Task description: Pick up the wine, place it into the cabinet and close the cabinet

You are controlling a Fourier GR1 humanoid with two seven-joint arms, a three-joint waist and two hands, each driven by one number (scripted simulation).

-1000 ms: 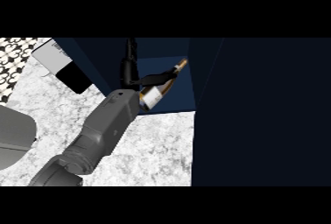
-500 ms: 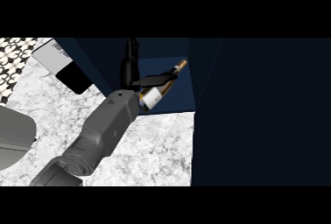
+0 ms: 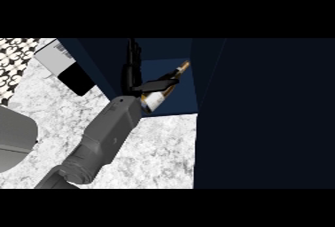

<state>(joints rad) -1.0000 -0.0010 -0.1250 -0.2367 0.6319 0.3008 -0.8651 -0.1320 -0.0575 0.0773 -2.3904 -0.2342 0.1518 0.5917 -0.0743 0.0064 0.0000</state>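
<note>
Left hand (image 3: 138,77) is open, the wine (image 3: 159,92) let go, neck tilted into the open cabinet (image 3: 167,66), angled to slip inside.

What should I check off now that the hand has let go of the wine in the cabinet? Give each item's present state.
1. Wine bottle released by the hand: ok, a black digit only passes over its body.
2. Bottle inside the cabinet opening: ok, it shows against the blue interior.
3. Bottle upright: not ok, it is tilted, neck pointing up-right.
4. Bottle resting on the cabinet floor: cannot tell.
5. Other hand clear of the door: cannot tell, not in view.
</note>
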